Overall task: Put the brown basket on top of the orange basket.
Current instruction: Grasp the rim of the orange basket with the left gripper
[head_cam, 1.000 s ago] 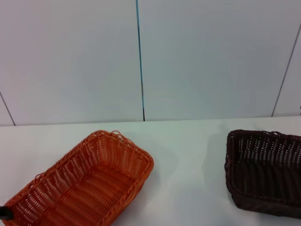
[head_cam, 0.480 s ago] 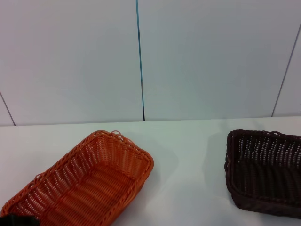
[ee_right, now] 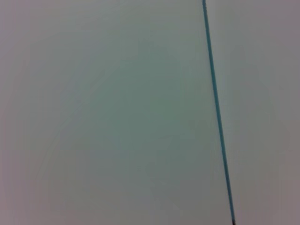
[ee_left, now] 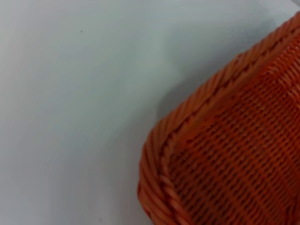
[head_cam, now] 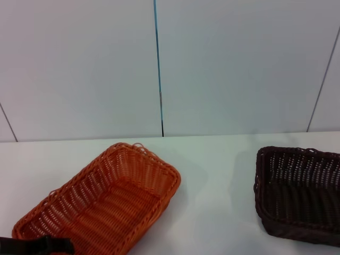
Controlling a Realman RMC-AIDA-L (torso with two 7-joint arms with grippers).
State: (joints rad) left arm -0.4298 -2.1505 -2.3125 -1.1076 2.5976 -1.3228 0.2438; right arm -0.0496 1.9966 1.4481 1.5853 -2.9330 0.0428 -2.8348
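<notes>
While our left end effector, grip unreadable, sits at the orange basket, we must next fetch the brown basket well apart from it.

You're looking at a bare lab/test setup: plain white counter, blank white wall panels w/ thin seams.
</notes>
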